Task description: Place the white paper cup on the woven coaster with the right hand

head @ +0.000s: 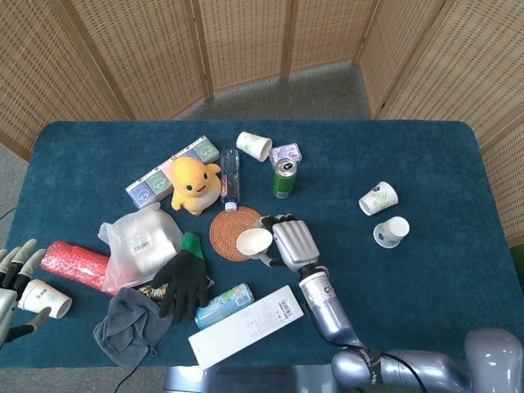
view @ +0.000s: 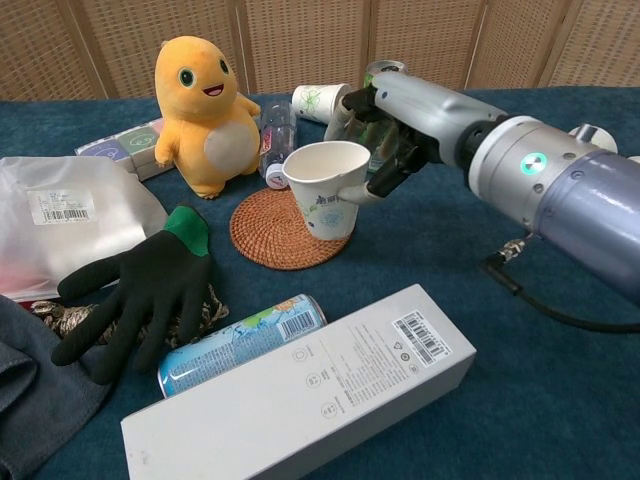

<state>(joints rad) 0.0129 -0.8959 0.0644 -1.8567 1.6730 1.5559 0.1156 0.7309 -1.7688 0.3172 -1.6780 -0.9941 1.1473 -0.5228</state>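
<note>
Near the middle of the frame the right hand [view: 395, 125] has its fingers wrapped round the white paper cup [view: 326, 189], holding it upright and slightly tilted over the right edge of the woven coaster [view: 272, 226] (whether the base touches the weave, I cannot tell). The risk I see is an off-centre release: the cup could land half on the rim and tip toward the water bottle [view: 277, 141] just above. At the lower left corner of the head view, the left hand [head: 15, 282] rests with fingers spread beside another cup [head: 46, 298], holding nothing
</note>
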